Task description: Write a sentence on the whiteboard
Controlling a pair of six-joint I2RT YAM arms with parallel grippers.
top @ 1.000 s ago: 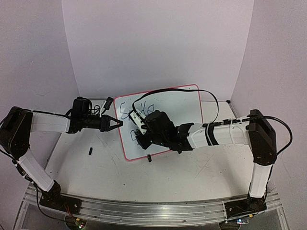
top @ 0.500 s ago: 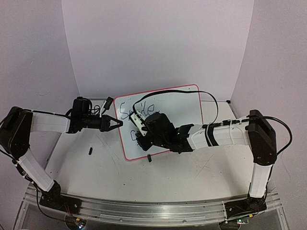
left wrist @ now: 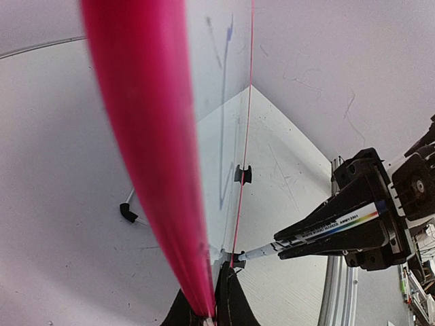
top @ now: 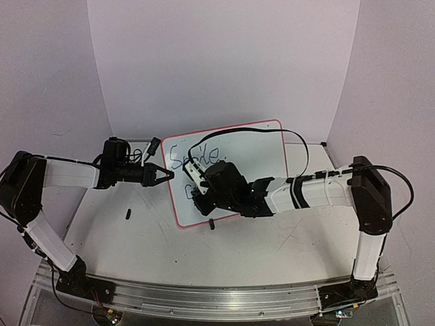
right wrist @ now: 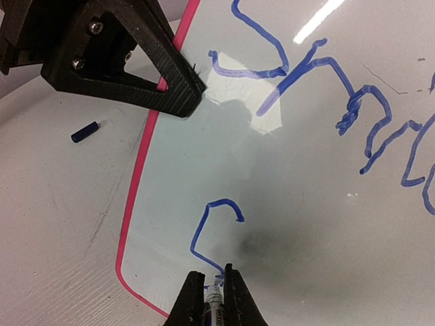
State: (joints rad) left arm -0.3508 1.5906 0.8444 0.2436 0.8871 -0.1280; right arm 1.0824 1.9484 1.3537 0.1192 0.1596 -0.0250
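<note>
The whiteboard point(top: 255, 153) with its red-pink frame lies tilted at the middle of the table. My left gripper point(top: 168, 175) is shut on its left edge; in the left wrist view the frame point(left wrist: 146, 170) runs up from between my fingers point(left wrist: 231, 309). My right gripper point(top: 198, 195) is shut on a whiteboard marker point(right wrist: 215, 303), with its tip on the board's lower left part. A line of blue writing point(right wrist: 326, 75) crosses the top of the board point(right wrist: 319, 224), and a hooked blue stroke point(right wrist: 204, 231) ends at the tip. The marker point(left wrist: 326, 227) also shows side-on in the left wrist view.
A small dark marker cap point(top: 128, 214) lies on the table left of the board and also shows in the right wrist view point(right wrist: 85, 131). A black clip foot point(top: 212, 224) sits at the board's near edge. A black cable point(top: 299, 139) arcs over the board's right side.
My right gripper has moved slightly toward the near edge with the marker, lengthening the lower blue stroke. The left arm and the board have not moved.
</note>
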